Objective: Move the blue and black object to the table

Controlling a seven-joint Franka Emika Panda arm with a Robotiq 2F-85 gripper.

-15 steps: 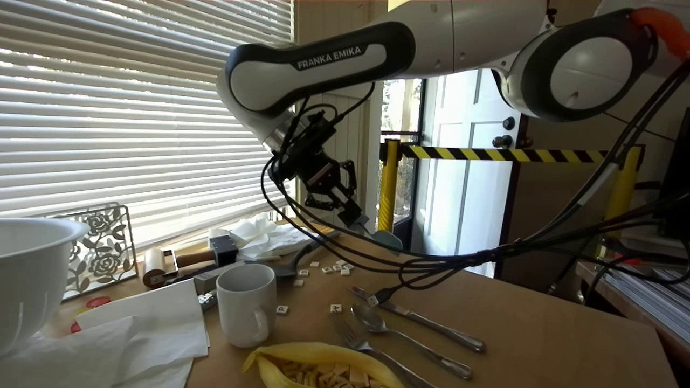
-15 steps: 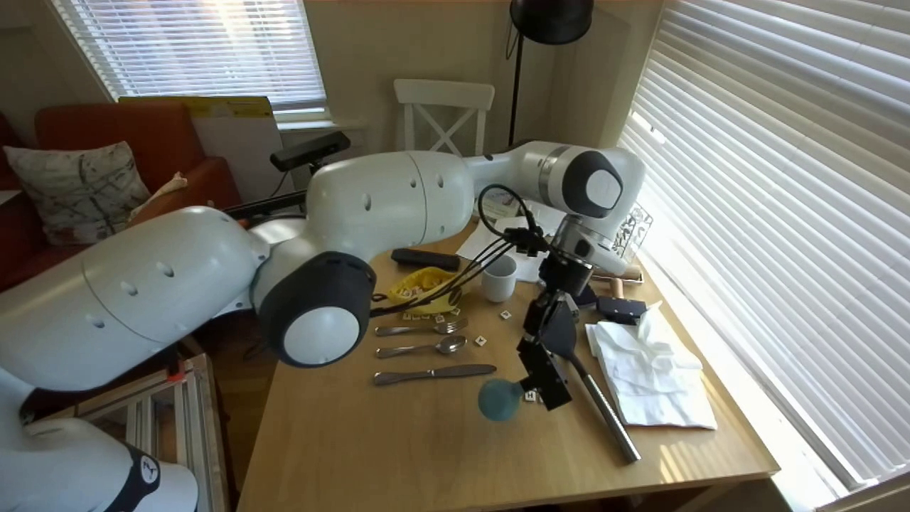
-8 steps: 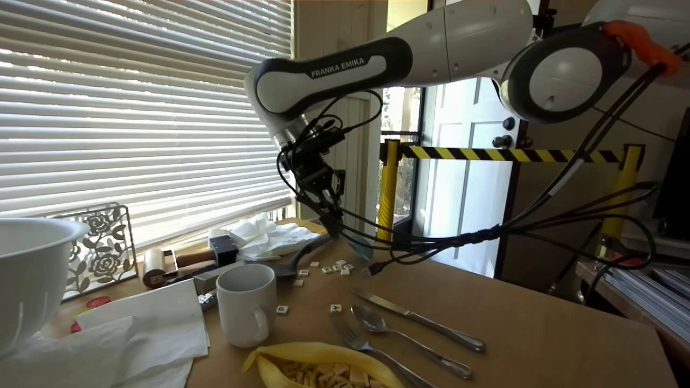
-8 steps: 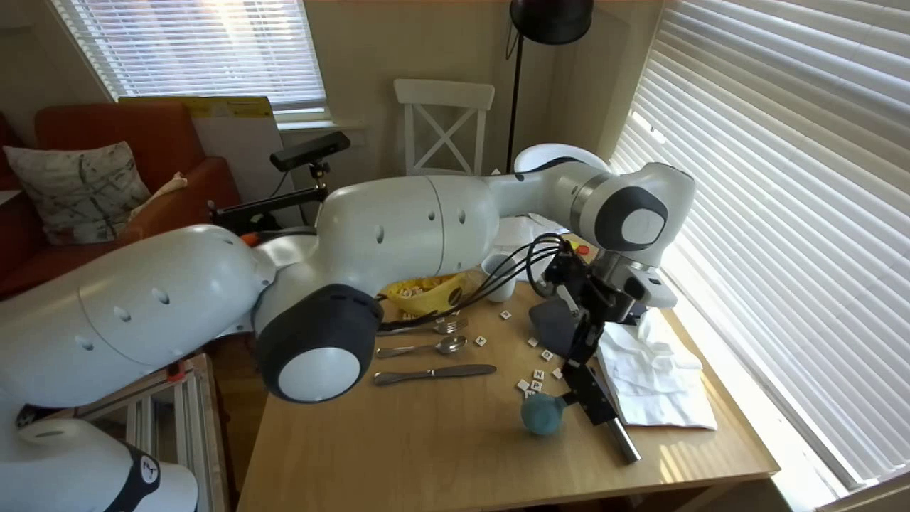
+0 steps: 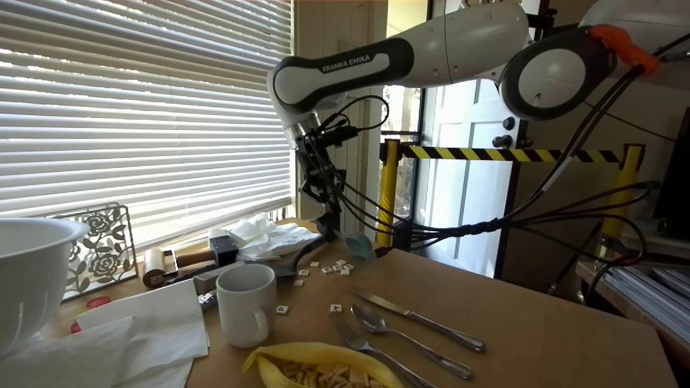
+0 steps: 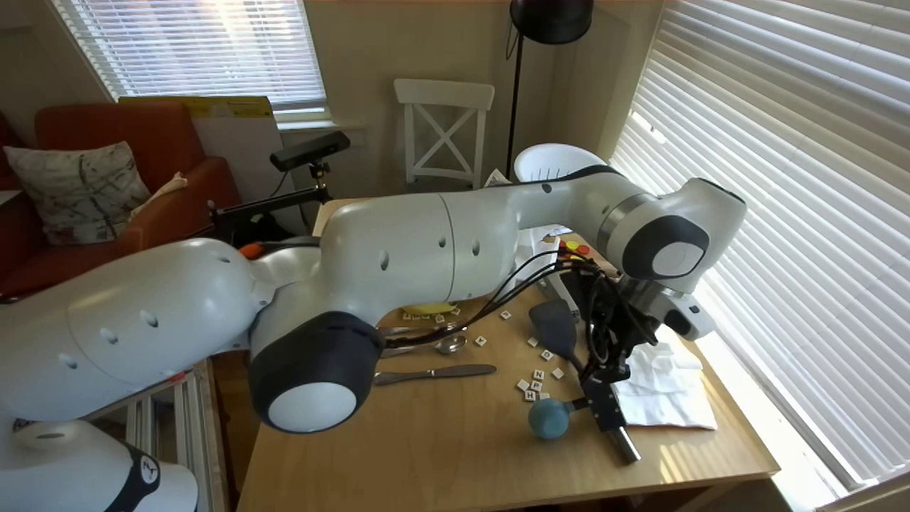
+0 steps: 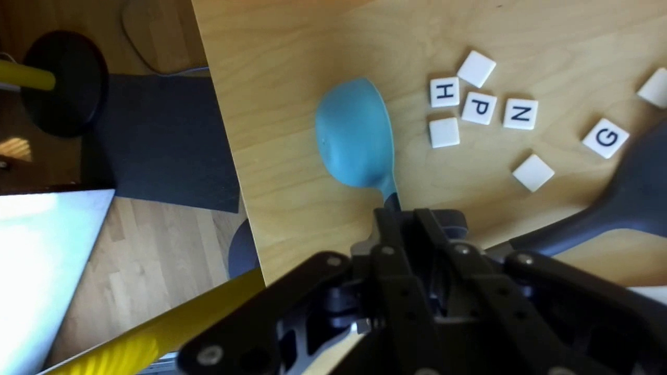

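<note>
blue spoon (image 7: pixel 354 135): light-blue rounded head, short dark neck; sticks out past the fingertips, over the worktop btwn its edge & the tile cluster. Can't tell from here if the head touches wood.
fingers (image 7: pixel 386 245): pinching the blue spoon by its dark neck; rest of its handle mostly hidden. Aimed down, low over the worktop.
arm (image 6: pixel 412 242): stretched across, black cables slung beneath.
worktop (image 6: pixel 398 455): brown wood, flat, lots of bits on it.
letter tiles (image 7: pixel 479 107): white; H, P, N readable in a bunch just beside the spoon head, G further off; some faces blank.
spatula (image 6: pixel 553 323): dark head, metal handle; its end shows past the fingers in an ext. view.
cutlery: knife (image 5: pixel 426 323), metal spoon (image 5: pixel 369 319), fork (image 5: pixel 360 345), side by side, well apart from the fingers.
mug (image 5: pixel 247 310): white, upright, nr papers (image 5: pixel 167 312).
yellow pouch (image 5: pixel 323 349): full of small tan pieces.
white sheet (image 6: pixel 668 387): crumpled, window side; cloth or paper, can't tell.
</note>
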